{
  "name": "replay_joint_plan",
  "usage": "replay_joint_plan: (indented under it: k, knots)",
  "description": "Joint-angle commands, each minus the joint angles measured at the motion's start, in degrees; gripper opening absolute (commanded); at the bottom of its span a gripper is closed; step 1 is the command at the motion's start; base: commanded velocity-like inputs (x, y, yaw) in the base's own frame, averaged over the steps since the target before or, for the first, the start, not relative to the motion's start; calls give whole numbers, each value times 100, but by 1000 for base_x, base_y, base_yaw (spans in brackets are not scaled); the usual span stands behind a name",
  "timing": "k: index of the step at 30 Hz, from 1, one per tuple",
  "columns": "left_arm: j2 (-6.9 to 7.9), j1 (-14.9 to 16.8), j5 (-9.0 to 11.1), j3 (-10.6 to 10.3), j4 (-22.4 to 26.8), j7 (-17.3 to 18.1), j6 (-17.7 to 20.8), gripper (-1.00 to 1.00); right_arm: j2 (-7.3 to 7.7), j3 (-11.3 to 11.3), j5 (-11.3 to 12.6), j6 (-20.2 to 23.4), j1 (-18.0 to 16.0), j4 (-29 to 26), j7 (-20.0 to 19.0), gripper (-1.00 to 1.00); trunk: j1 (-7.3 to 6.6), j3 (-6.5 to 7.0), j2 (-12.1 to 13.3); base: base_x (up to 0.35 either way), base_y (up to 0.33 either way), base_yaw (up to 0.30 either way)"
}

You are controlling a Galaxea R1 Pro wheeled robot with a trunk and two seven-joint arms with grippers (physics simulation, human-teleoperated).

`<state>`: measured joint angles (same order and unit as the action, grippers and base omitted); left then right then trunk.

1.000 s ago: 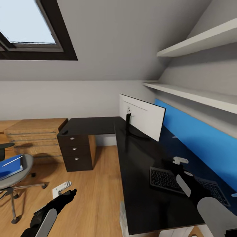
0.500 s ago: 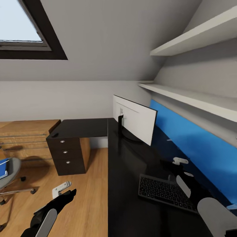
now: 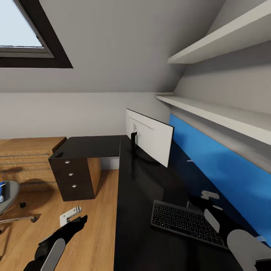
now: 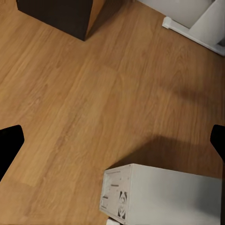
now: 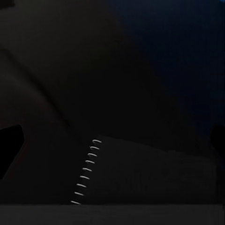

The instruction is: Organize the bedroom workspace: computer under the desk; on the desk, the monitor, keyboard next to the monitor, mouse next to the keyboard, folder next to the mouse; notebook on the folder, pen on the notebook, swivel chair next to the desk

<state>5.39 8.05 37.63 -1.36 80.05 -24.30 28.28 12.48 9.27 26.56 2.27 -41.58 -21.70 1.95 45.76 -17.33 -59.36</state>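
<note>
The glossy black desk (image 3: 139, 188) runs from its three-drawer unit (image 3: 73, 177) toward me. The monitor (image 3: 148, 139) stands on it, white back facing me. Nearer, the black keyboard (image 3: 186, 222) lies flat. My right gripper (image 3: 209, 199) hovers just past the keyboard; in the right wrist view it (image 5: 112, 140) is open over the dark desktop, beside a spiral-bound notebook (image 5: 150, 180). My left gripper (image 3: 73, 220) hangs open over the wood floor, and the left wrist view has the white computer (image 4: 159, 194) lying below it (image 4: 112, 143). The swivel chair (image 3: 9, 194) sits at the far left with a sliver of blue folder (image 3: 2, 186).
A light wood dresser (image 3: 26, 158) stands behind the drawer unit. Two white shelves (image 3: 210, 109) and a blue wall panel (image 3: 222, 165) run along the desk's right side. A skylight (image 3: 22, 34) is set in the sloped ceiling. Wood floor (image 3: 94, 210) lies left of the desk.
The head camera has swung right, so the chair, dresser and desk have slid left in the picture. Both arms hold the same place in the view.
</note>
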Motion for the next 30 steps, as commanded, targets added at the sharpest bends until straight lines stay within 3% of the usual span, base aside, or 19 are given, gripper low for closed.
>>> replay_joint_plan:
  k: [1, 8, 17, 23, 30]
  knots:
    - [6, 4, 60, -15, 11, -57, -17, 100, 7, 40, 41, 25, -8, 54, 25, 100, 1, -7, -5, 0, -3, 0]
    - [3, 4, 60, -30, 31, -43, -280, 100, 20, 33, 44, 9, -139, 470, 241, 100, 1, -7, -5, 0, -1, 0]
    - [6, -101, 52, -272, 293, -93, -329, 100, 26, 31, 51, 23, -180, 530, 317, 100, 1, -7, -5, 0, -78, 0]
    - [6, -129, 58, -311, 334, -235, -332, 100, 26, 28, 58, 37, -183, 534, 329, 100, 1, -7, -5, 0, -248, 0]
    - [13, -157, 60, -313, 496, -292, -339, 100, 37, 17, 70, 250, -190, 535, 364, 100, 1, -7, -5, 0, -64, 0]
